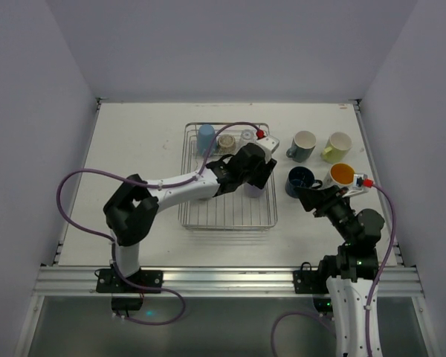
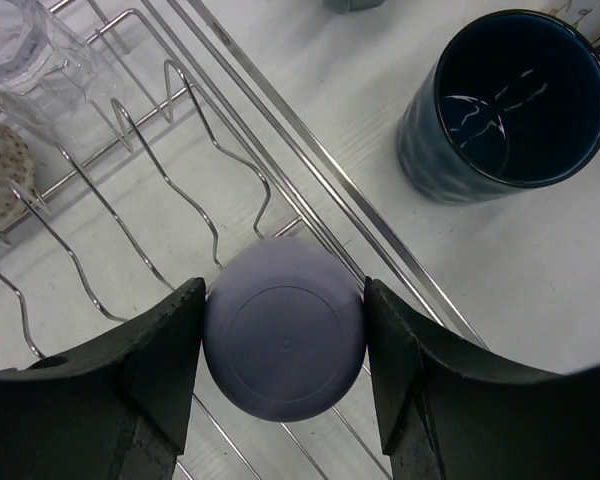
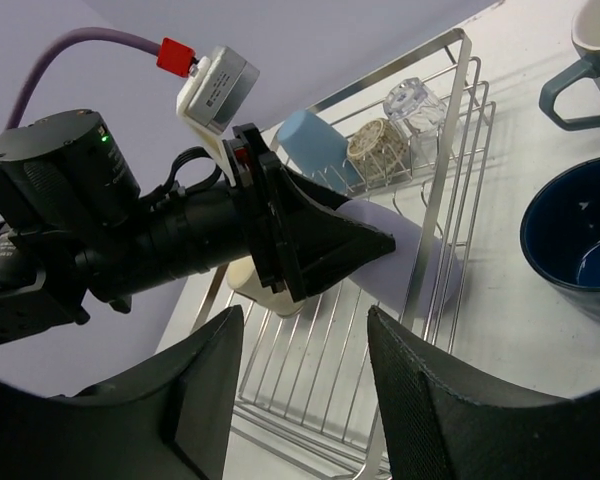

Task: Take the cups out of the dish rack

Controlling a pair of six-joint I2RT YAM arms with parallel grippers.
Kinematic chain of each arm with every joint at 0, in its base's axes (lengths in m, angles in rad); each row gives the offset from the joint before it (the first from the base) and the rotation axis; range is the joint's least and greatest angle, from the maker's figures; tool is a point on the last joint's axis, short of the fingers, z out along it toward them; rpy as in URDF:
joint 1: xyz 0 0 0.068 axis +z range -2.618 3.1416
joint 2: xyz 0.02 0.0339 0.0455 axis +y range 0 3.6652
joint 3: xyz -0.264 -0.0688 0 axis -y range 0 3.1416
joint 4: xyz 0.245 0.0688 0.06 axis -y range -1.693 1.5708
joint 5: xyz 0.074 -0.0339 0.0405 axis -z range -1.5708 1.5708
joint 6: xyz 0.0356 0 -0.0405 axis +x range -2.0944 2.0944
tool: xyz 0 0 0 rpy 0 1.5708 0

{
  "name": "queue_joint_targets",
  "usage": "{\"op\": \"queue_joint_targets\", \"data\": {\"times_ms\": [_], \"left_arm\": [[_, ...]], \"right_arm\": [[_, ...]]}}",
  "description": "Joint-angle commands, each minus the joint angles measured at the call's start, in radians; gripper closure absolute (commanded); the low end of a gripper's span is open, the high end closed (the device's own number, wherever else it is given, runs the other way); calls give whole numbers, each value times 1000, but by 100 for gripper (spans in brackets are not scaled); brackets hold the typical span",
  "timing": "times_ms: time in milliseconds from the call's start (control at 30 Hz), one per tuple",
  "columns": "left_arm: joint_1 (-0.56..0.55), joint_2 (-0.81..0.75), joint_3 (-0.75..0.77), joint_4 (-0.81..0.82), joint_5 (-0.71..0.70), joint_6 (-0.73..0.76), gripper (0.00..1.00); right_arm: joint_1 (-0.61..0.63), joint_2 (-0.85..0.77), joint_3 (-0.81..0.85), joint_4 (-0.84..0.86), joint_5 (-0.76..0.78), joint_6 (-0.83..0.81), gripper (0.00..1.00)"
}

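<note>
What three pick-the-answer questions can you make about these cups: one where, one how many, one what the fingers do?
1. Where is the dark blue glossy cup? A in the silver wire dish rack; B on the white table beside it; C on a shelf.
2. How many cups stand outside the rack? A one; B seven; C four.
3. The left fingers are: A closed on the upside-down lavender round cup; B empty; C out of sight.
Answers: B, it stands past the rack's rim; C, four stand right of the rack; A, both fingers press its sides.
</note>
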Motion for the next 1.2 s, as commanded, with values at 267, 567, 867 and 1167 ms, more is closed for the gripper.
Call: {"op": "queue_joint_targets", "data": {"times_ms": [267, 567, 867, 1167], "left_arm": [[9, -534, -379, 330, 21, -189, 82], [66, -747, -648, 621, 194, -457, 87], [85, -810, -725, 722, 281, -547, 88], [95, -902, -762, 684, 208, -523, 91]], "right_arm": [[27, 115, -86, 366, -241, 201, 25], [420, 277, -26, 530, -67, 179, 21], [533, 394, 17, 650, -5, 172, 29], [576, 382, 46, 607, 48, 138, 31]]}}
